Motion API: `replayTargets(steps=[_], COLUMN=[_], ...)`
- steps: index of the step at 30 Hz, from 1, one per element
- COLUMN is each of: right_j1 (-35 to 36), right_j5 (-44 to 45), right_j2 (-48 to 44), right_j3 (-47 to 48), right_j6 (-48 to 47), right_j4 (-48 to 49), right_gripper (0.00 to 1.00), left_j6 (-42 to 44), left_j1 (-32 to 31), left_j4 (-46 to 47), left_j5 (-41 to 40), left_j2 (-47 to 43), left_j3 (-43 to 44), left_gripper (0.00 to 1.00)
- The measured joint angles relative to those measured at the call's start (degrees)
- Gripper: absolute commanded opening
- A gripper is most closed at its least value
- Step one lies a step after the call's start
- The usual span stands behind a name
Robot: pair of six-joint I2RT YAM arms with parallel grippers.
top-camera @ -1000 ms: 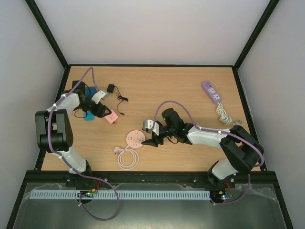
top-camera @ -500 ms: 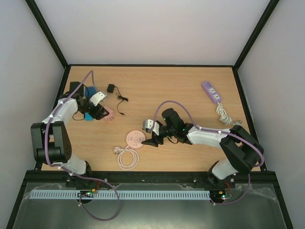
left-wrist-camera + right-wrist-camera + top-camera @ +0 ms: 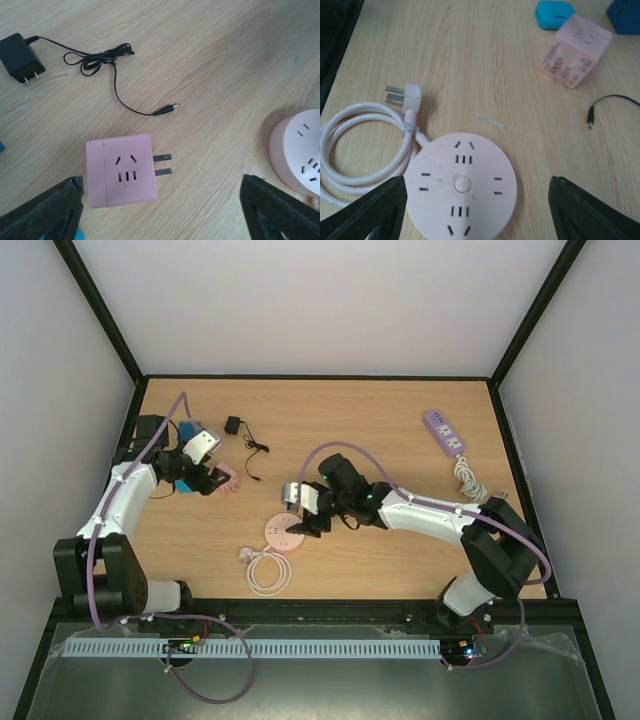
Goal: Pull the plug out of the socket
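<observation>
Pink plastic on both parts: the pink cube-shaped adapter plug [image 3: 122,170] lies on its side on the wooden desk [image 3: 380,420]. Its two flat metal prongs are bare and point toward the round pink socket hub [image 3: 461,186], which is well apart from it. Nothing sits in the hub's slots, so I judge the pull done. My left claw [image 3: 160,195] hangs over the cube with its fingers spread wide. Neither touches the cube, so the claw holds nothing. My right claw [image 3: 476,181] hovers above the hub, likewise spread and empty, placed, I would guess, to steady the hub. The hub's white coiled cord [image 3: 365,145] lies beside it. Farther out are a black charger with a thin cable [image 3: 20,57], a small teal block [image 3: 555,14] and a purple power strip [image 3: 443,433].
</observation>
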Motion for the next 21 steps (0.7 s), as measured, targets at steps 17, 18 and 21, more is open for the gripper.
replayTargets(steps=[17,18,21], right_j1=[15.82,16.06,16.57], right_j5=[12.85,13.33,14.49], right_j2=[20.20,21.05,22.53], right_j3=[19.56,20.20,21.40], right_j6=[-8.26,-8.31,-8.37], right_j4=[-15.30,-15.56,-16.70], right_gripper=[0.68,0.66,0.59], left_j6=[-9.60,-10.19,-11.39], left_j1=[1.14,1.68,3.13], left_j4=[7.67,8.24,9.53], left_j5=[-1.57,-1.81,-1.81], left_j2=[-7.80,-8.13,-8.96], left_j3=[-8.00,-8.52,-9.68], left_gripper=[1.00,1.00,1.00])
